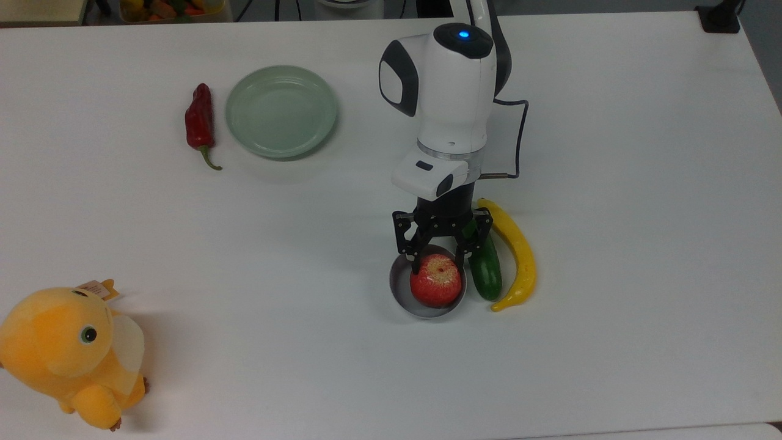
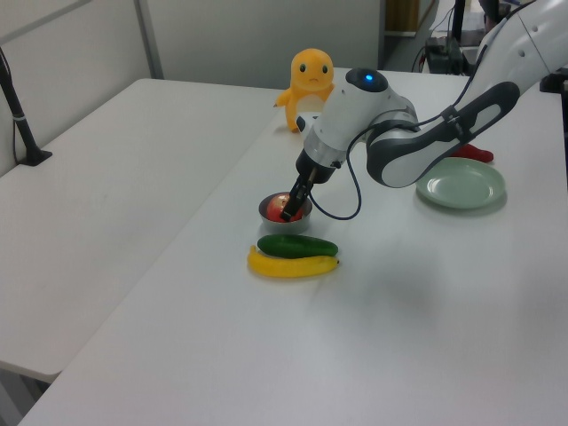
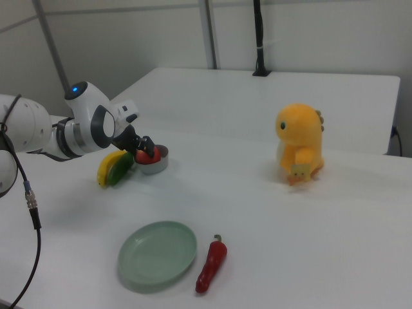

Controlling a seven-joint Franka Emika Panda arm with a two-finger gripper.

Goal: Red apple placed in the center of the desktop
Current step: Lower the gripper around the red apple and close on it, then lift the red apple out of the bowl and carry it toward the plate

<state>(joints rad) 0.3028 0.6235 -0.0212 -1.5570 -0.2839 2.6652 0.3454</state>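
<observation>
**Apple in the bowl, gripper around it**

The apple [image 1: 435, 280] sits in a small grey metal bowl [image 1: 403, 293] on the desktop [image 1: 641, 183], its yellowish speckled stem end facing up. In the top view it lies toward the bowl's right. The gripper [image 1: 441, 260] comes down over the apple's far side, its black fingers [image 1: 415, 264] spread to either side of the fruit; whether they touch the skin I cannot tell.

Just to the top view's right of the bowl lies a green cucumber [image 1: 486, 272], touching or nearly touching the rim, and beside that a curved yellow banana [image 1: 519, 253]. The gripper's right finger stands over the cucumber's upper end.

Well apart, toward the top view's upper left, a pale green plate [image 1: 281, 111] rests with a dark-red chili [image 1: 200, 119] just beside it on its left. At the top view's lower left corner stands an orange plush toy [image 1: 70, 354] with a small tag [image 1: 91, 287] low on its side; no writing on it can be read.

A blue light [image 1: 464, 34] glows on the arm's white wrist.
</observation>
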